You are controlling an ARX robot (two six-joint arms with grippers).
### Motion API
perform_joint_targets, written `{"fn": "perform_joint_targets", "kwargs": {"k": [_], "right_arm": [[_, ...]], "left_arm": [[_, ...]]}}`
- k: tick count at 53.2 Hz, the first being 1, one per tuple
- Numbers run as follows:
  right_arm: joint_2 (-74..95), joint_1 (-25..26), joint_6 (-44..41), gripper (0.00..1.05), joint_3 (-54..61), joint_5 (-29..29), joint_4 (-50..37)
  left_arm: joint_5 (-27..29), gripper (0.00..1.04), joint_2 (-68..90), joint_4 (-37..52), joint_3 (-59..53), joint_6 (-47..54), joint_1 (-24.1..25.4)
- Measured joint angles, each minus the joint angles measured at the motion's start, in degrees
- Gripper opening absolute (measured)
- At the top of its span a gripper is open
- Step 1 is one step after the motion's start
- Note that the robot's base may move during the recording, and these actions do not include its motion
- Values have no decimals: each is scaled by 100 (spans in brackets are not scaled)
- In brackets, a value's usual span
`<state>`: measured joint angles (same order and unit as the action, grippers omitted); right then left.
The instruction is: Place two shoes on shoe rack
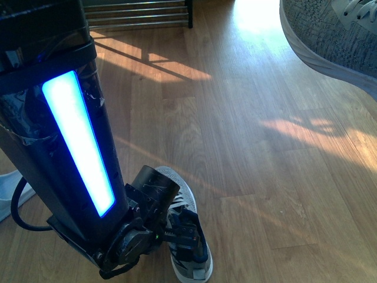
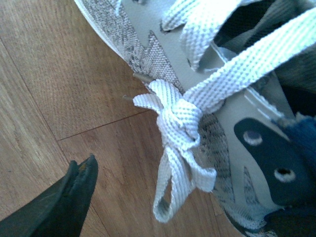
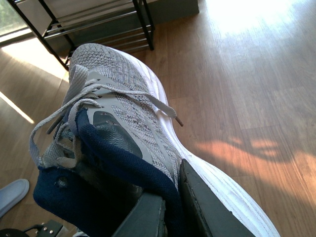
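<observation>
**One shoe aloft, one on the boards**

I see my right claw (image 3: 170,210) clenched on the navy heel collar of the raised shoe (image 3: 123,103); one dark finger (image 3: 210,210) presses the outside of the collar and the other sits inside it. In the front view that raised shoe (image 1: 330,35) hangs at the upper right of the frame, white sole downward, well apart from the shoe rack (image 1: 141,15), whose chrome rods and black upright show at the top edge, left of centre.

My left arm fills the left of the front frame, its light strip (image 1: 79,141) glowing blue-white; the left claw (image 1: 185,236) is down at the floor shoe (image 1: 187,194), bottom centre, on the wooden floor (image 1: 247,130). Its jaws are spread; in the left wrist view one finger (image 2: 79,180) stands clear of the shoe, near the knot (image 2: 180,123) of pale laces.

A pale blue object (image 1: 7,191) lies at the left edge; I cannot tell what it is.
</observation>
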<state>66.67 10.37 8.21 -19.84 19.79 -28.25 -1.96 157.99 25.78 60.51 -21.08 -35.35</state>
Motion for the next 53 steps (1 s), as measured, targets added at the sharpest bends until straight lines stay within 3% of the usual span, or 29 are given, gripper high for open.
{"fn": "perform_joint_targets", "kwargs": {"k": [14,26,30,33,40,53], "right_arm": [[0,0,0,6,0,-2,0],[0,0,0,6,0,0,0],[0,0,0,6,0,0,0],[0,0,0,6,0,0,0],[0,0,0,6,0,-2,0],[0,0,0,6,0,0,0]], "left_arm": [[216,59,94,-55,107,-160,26],[461,16,264,-55,157,-361,140],[509,7,262,-9,149,-396,166],[540,2,247,42,114,-439,195],[723,2,164,216,-24,-529,297],[1552,2,-1088,883,-1034,-835,920]]}}
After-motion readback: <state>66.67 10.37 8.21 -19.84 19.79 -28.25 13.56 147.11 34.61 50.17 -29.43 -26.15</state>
